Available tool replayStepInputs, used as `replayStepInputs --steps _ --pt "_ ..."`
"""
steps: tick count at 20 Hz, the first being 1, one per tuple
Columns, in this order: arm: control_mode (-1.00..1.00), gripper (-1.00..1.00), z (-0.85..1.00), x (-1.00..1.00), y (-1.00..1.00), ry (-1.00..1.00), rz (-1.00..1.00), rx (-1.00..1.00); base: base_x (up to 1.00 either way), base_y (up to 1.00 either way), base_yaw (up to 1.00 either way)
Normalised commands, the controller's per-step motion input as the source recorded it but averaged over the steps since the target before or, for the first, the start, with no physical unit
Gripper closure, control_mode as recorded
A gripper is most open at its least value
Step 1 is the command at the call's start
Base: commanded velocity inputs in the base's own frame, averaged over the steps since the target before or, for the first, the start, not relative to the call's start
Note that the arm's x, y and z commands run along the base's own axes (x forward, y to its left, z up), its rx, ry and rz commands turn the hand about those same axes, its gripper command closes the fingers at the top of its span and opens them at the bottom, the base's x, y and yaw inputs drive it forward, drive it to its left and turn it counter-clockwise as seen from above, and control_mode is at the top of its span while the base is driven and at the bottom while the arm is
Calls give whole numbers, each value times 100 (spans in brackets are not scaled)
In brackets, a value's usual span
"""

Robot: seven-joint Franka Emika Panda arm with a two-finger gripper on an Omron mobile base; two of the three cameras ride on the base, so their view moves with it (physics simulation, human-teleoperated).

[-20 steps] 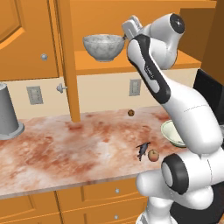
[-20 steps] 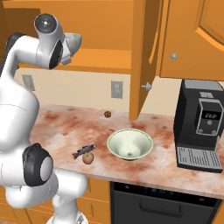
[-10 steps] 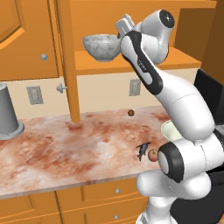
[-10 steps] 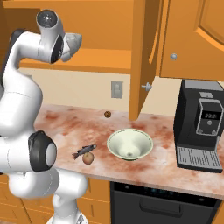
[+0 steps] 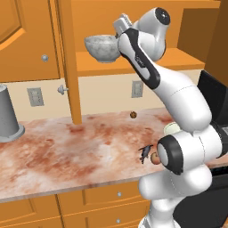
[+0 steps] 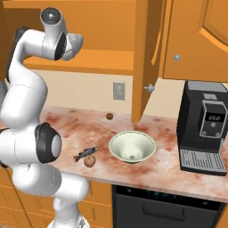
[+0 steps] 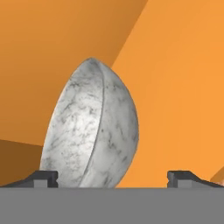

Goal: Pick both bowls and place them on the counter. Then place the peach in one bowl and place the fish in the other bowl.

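The white arm is seen raised to the orange wooden shelf (image 5: 178, 60) inside the open upper cabinet, with the hand (image 5: 122, 22) held level with the deep grey-white marbled stone-look bowl (image 5: 103, 48) that stands upright on that shelf. In the hand view the marbled bowl (image 7: 89, 131) is seen on its side because of the roll of the camera, lying between the two dark fingertips (image 7: 43, 178), which are spread wide; one tip is seen just at the bowl's edge, the other well apart from it, and no grip on the bowl is shown. The wide, shallow pale green-cream bowl with a darker rim (image 6: 132, 146) is seen upright on the reddish-brown and cream mottled marble-look tabletop (image 6: 160, 171), to the left of a black coffee machine (image 6: 205, 127). The small slender dark grey fish (image 6: 85, 153) lies on the tabletop near that bowl, with the small orange-red round peach (image 6: 89, 161) just beside it, apparently touching. A smaller dark brown ball (image 6: 108, 116) rests farther back, near the wall. A tall grey paper towel holder stands at the far left end of the tabletop.
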Motion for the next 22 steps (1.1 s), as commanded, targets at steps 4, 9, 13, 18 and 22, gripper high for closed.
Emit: replayStepInputs --steps 4,9,13,18,22 --pt "-100 -100 -6 19 8 3 2 0 0 0 0" --pt "-100 -100 -8 16 9 3 2 0 0 0 0" --pt "-100 -100 -8 16 12 3 1 0 0 0 0" --pt "-100 -100 -9 16 13 3 1 0 0 0 0" --pt "-100 -100 -11 14 12 2 0 0 0 0 0"
